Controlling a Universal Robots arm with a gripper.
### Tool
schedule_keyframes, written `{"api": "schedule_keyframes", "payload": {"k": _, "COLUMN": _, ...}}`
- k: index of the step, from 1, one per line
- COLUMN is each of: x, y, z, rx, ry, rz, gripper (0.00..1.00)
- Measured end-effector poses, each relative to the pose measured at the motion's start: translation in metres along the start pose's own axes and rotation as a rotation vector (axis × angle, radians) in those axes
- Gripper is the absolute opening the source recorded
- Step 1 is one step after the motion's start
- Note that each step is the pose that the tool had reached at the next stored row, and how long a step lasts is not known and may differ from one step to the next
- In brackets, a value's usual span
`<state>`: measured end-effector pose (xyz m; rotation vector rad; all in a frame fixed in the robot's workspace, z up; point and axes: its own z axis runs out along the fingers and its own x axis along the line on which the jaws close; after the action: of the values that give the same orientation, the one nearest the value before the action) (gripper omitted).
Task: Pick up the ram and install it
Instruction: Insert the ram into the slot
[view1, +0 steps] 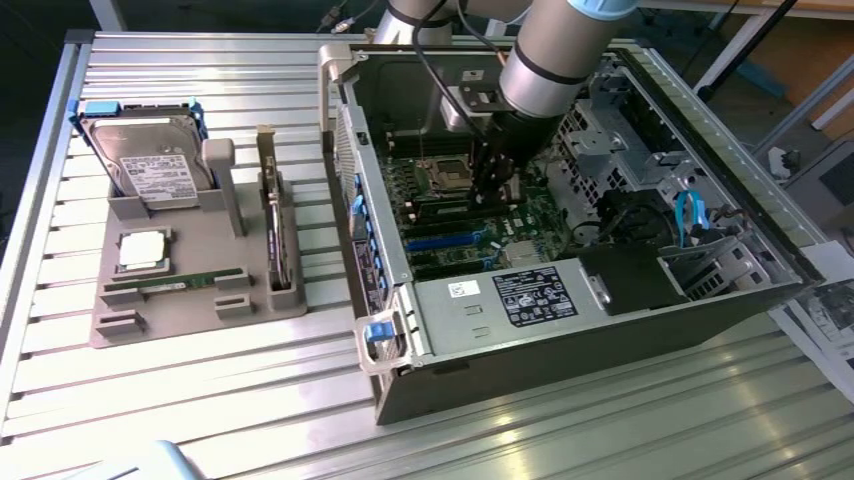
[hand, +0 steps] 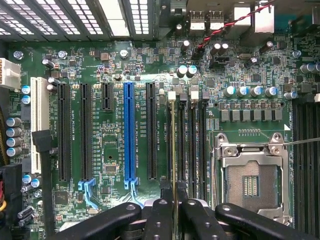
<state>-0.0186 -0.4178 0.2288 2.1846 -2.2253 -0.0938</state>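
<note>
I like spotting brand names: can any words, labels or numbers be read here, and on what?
Nothing reads clearly enough to quote.
Too small: the hard drive label.
Too small: the power supply label.
Too small: the white sticker on the case.
Blurred: the white print beside the motherboard slots.

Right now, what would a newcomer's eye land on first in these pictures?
First, the big grey robot arm reaching down into the open computer case on the exterior view's right. In the wrist view, its jaws are shut on the ram, seen edge-on and lined up along the memory slots beside the empty processor socket. On the exterior view's left, a grey tray holds a hard drive.
</note>
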Motion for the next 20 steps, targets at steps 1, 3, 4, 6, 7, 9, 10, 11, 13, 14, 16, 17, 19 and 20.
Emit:
{"api": "schedule_keyframes", "payload": {"k": 1, "x": 0.000, "y": 0.0000, "z": 0.0000, "rx": 0.0000, "ry": 0.0000, "rz": 0.000, "gripper": 0.13}}
{"api": "schedule_keyframes", "payload": {"k": 3, "x": 0.000, "y": 0.0000, "z": 0.0001, "rx": 0.0000, "ry": 0.0000, "rz": 0.000, "gripper": 0.13}}
{"api": "schedule_keyframes", "payload": {"k": 4, "x": 0.000, "y": 0.0000, "z": 0.0001, "rx": 0.0000, "ry": -0.0001, "rz": 0.000, "gripper": 0.13}}
{"api": "schedule_keyframes", "payload": {"k": 6, "x": 0.000, "y": 0.0000, "z": 0.0001, "rx": 0.0001, "ry": -0.0001, "rz": 0.000, "gripper": 0.13}}
{"api": "schedule_keyframes", "payload": {"k": 7, "x": 0.000, "y": 0.0000, "z": 0.0001, "rx": 0.0001, "ry": -0.0001, "rz": 0.000, "gripper": 0.15}}
{"api": "schedule_keyframes", "payload": {"k": 9, "x": 0.000, "y": 0.0000, "z": 0.0001, "rx": 0.0001, "ry": -0.0001, "rz": 0.000, "gripper": 0.20}}
{"api": "schedule_keyframes", "payload": {"k": 10, "x": 0.000, "y": 0.0000, "z": 0.0001, "rx": 0.0001, "ry": -0.0001, "rz": 0.000, "gripper": 0.27}}
{"api": "schedule_keyframes", "payload": {"k": 11, "x": 0.000, "y": 0.0000, "z": 0.0001, "rx": 0.0001, "ry": -0.0001, "rz": 0.000, "gripper": 0.33}}
{"api": "schedule_keyframes", "payload": {"k": 13, "x": 0.000, "y": 0.0000, "z": 0.0001, "rx": 0.0000, "ry": -0.0001, "rz": 0.000, "gripper": 0.33}}
{"api": "schedule_keyframes", "payload": {"k": 14, "x": 0.000, "y": 0.0000, "z": 0.0001, "rx": 0.0001, "ry": -0.0001, "rz": 0.000, "gripper": 0.39}}
{"api": "schedule_keyframes", "payload": {"k": 16, "x": 0.000, "y": 0.0000, "z": -0.0011, "rx": 0.0001, "ry": -0.0001, "rz": 0.000, "gripper": 0.39}}
{"api": "schedule_keyframes", "payload": {"k": 17, "x": 0.000, "y": 0.0002, "z": -0.0037, "rx": 0.0000, "ry": 0.0002, "rz": 0.000, "gripper": 0.39}}
{"api": "schedule_keyframes", "payload": {"k": 19, "x": 0.000, "y": 0.0004, "z": -0.0085, "rx": 0.0000, "ry": 0.0012, "rz": 0.000, "gripper": 0.39}}
{"api": "schedule_keyframes", "payload": {"k": 20, "x": 0.000, "y": 0.0008, "z": -0.0155, "rx": 0.0001, "ry": 0.0015, "rz": 0.000, "gripper": 0.39}}
